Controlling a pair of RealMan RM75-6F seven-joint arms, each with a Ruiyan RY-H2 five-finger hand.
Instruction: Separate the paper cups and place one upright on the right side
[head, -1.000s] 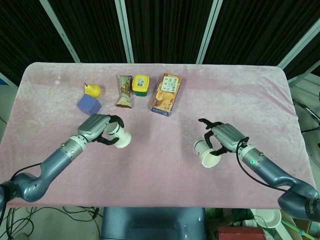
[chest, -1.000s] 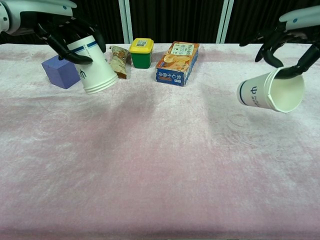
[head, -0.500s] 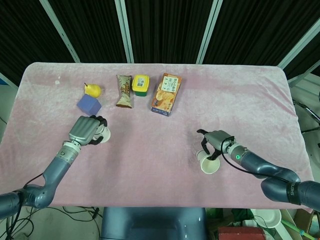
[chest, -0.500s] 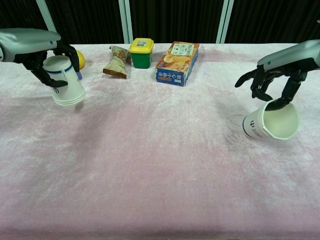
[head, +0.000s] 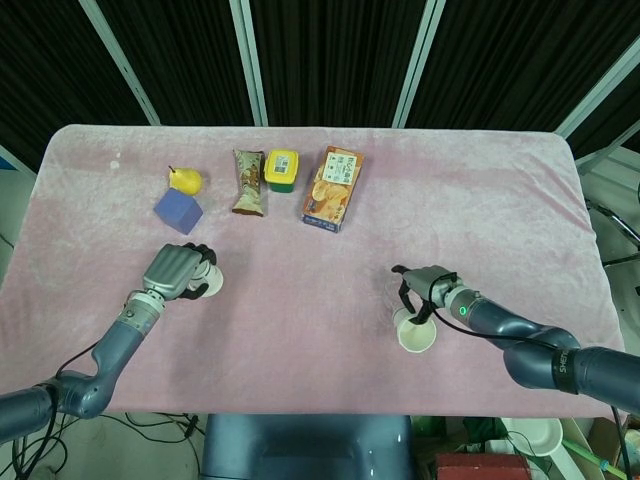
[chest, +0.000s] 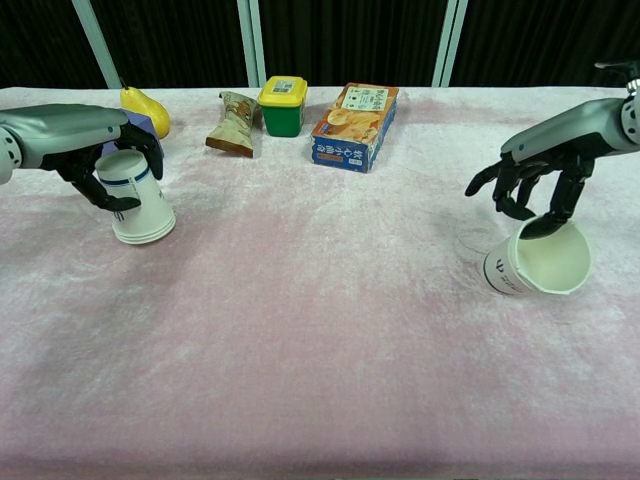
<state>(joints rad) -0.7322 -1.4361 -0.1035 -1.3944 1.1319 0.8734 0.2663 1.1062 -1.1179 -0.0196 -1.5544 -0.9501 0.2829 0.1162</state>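
Two white paper cups are apart on the pink table. My left hand (head: 175, 271) (chest: 95, 150) grips one cup (chest: 135, 197) (head: 209, 281) from the side at the left; it is mouth down, tilted, its rim near the cloth. My right hand (head: 424, 291) (chest: 535, 182) pinches the rim of the other cup (chest: 537, 262) (head: 416, 334) at the right. That cup tilts with its open mouth facing up and toward the front, its base low on the cloth.
Along the back stand a yellow pear (head: 185, 180), a purple block (head: 178, 209), a snack packet (head: 248, 181), a green tub with yellow lid (head: 282, 170) and an orange-blue box (head: 332, 188). The table's front edge (head: 300, 410) lies close to both arms.
Both hands came down with their cups, the left also moving outward. The left cup dropped near the cloth at the left; the right cup sank to the table and tipped more upright.
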